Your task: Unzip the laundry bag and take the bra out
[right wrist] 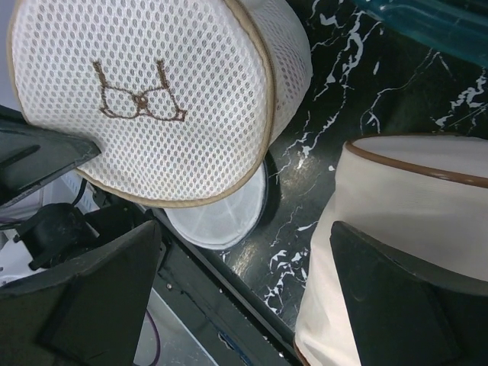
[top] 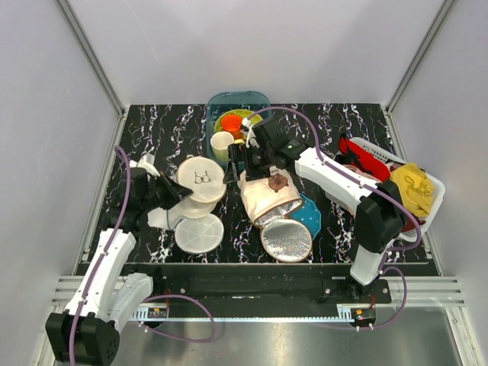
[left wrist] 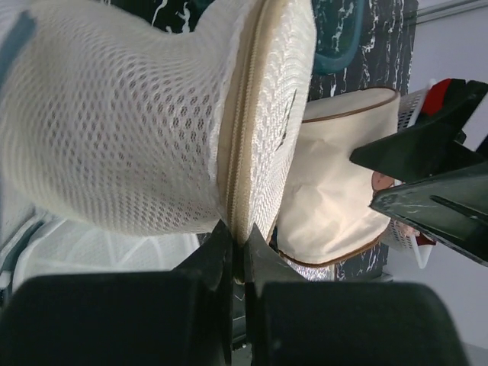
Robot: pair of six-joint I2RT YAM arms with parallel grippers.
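Observation:
The laundry bag [top: 202, 179], a white mesh dome with a small bra drawing on its round face, is held up off the table left of centre. My left gripper [top: 181, 195] is shut on its zipper seam; in the left wrist view the jaws [left wrist: 238, 235] pinch the tan zipper edge of the bag [left wrist: 130, 137]. My right gripper [top: 238, 163] is open and empty just right of the bag. In the right wrist view the bag [right wrist: 145, 99] shows its drawing, beyond the open gripper [right wrist: 244, 297]. The zipper looks closed. The bra is hidden.
A round white lid lies under the laundry bag. A cream cylindrical bag [top: 267, 197] and its silver lid [top: 287, 241] lie at centre. A teal basin [top: 238, 101] with dishes stands behind. A white basket [top: 427, 217] with red and yellow garments stands right.

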